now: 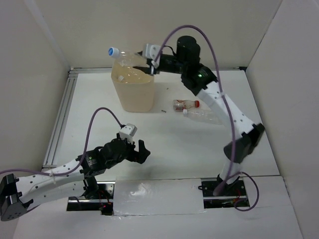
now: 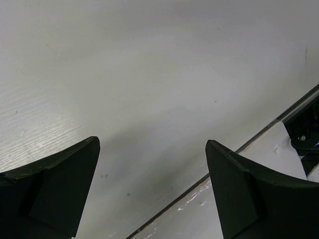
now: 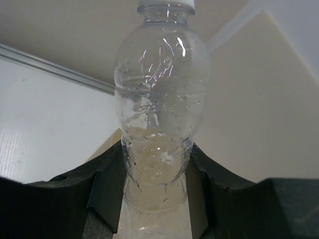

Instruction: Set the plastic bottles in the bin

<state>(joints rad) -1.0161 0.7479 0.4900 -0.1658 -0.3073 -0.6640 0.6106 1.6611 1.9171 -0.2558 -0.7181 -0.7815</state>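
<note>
My right gripper (image 1: 149, 66) is shut on a clear plastic bottle (image 1: 128, 58) and holds it level above the open top of the cream-beige bin (image 1: 134, 97), its cap pointing left past the bin's edge. In the right wrist view the bottle (image 3: 159, 99) stands between both fingers, and the gripper (image 3: 157, 149) is clamped on its lower body. Two more plastic bottles lie on the table right of the bin: a short one with a red cap (image 1: 185, 104) and a clear one (image 1: 203, 115) just in front of it. My left gripper (image 1: 142, 151) hangs open and empty near the front of the table (image 2: 152, 144).
A metal rail (image 1: 59, 122) runs along the table's left side. White walls close in the back and both sides. A small dark speck (image 1: 163, 111) lies on the table beside the bin. The arm bases and a taped strip (image 1: 159, 196) line the near edge.
</note>
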